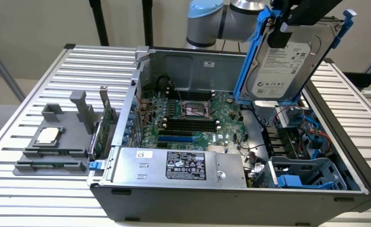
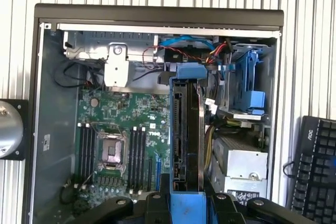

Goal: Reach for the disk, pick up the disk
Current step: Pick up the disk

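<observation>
The disk (image 1: 287,64), a silver-grey hard drive with a white label in a blue carrier frame, hangs upright above the open computer case (image 1: 236,194), at its far right in the exterior view. My gripper (image 1: 306,16) is shut on the disk's top edge, and the arm rises behind it. In the wrist view the disk (image 2: 186,129) appears edge-on, its blue frame clamped in my gripper (image 2: 186,205) over the motherboard (image 2: 121,129).
Inside the case lie the motherboard (image 1: 192,116), a silver box with a black label (image 1: 179,165) and a blue drive cage (image 1: 305,172). A grey fixture holding a small square chip (image 1: 48,135) sits on the slatted table (image 1: 34,85). A black keyboard (image 2: 315,171) lies beside the case.
</observation>
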`<state>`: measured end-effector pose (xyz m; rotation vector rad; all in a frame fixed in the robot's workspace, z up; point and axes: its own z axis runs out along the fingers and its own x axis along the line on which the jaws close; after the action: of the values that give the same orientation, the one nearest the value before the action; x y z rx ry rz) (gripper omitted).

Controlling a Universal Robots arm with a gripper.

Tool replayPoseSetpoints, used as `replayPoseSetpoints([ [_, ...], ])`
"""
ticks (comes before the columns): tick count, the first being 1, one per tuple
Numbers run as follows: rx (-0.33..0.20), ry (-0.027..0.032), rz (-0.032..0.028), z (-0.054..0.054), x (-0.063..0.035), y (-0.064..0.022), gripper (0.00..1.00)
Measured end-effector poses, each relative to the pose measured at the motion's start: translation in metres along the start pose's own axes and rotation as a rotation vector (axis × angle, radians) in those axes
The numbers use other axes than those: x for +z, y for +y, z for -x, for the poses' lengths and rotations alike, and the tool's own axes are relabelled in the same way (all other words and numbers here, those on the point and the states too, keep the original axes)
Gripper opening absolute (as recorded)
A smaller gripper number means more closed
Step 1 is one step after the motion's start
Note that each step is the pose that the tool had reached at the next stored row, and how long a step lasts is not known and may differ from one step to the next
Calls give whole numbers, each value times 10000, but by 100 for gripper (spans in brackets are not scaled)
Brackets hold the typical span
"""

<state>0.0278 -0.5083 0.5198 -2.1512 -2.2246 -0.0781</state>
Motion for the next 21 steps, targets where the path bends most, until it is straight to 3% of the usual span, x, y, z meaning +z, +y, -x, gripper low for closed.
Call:
replayPoseSetpoints([
  [6,-1,-7,0,166,-11,84,33],
  [21,0,-7,3,627,-36,428,33],
])
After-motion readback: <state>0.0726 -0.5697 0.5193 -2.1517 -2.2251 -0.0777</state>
